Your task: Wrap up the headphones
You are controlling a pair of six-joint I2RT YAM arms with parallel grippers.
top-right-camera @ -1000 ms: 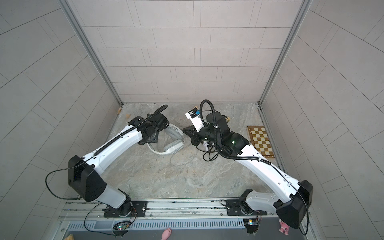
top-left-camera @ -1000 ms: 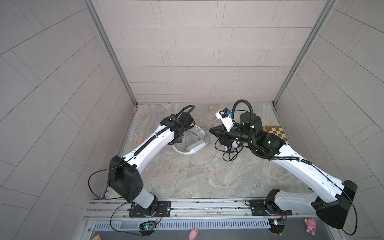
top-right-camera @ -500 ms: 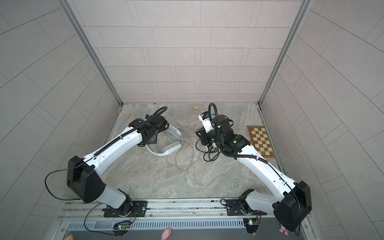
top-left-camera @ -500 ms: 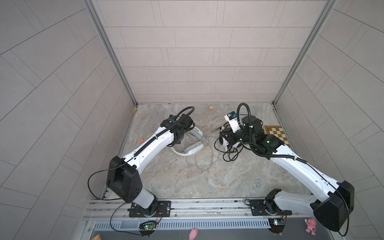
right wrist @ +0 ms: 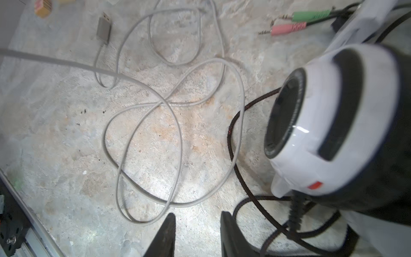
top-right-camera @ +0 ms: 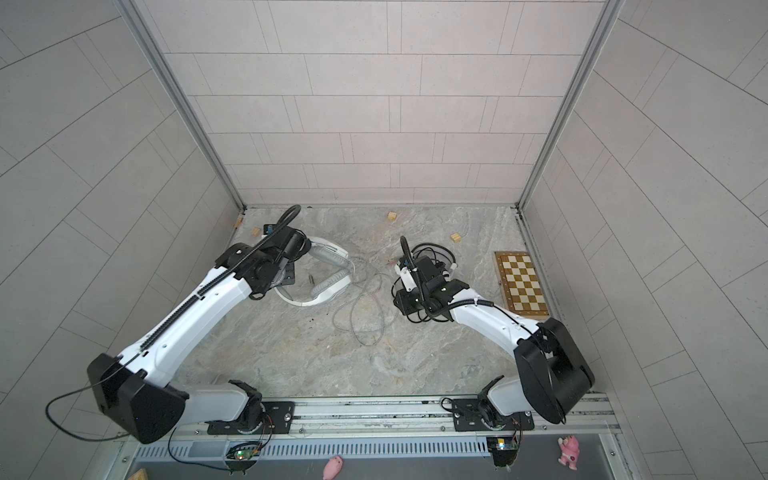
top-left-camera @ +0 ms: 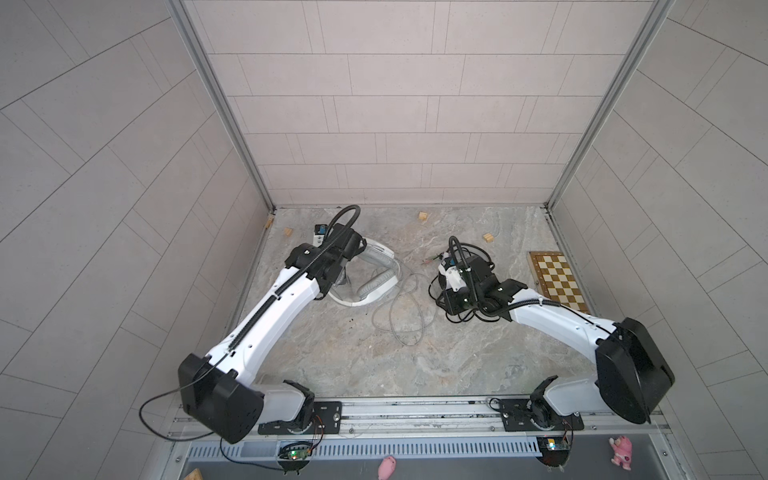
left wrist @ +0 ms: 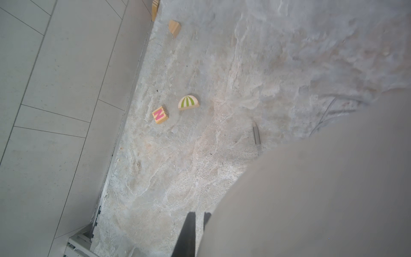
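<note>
The white headphones rest on the floor at back left, and their grey cable lies in loose loops. My left gripper is shut beside the headband. The headphones' blurred bulk lies against one finger, so I cannot tell whether anything is pinched. The black-and-white headphones sit under my right arm's wrist, their black cable coiled around them. My right gripper is open over bare floor, holding nothing.
A chessboard lies at the right wall. Small wooden blocks are scattered along the back and left. The grey USB plug and the pink and green jack plugs lie on the floor.
My right gripper has drawn back to the right, away from the white headphones, and opened. The grey cable has dropped into loops on the floor. The left arm has swung to the left.
</note>
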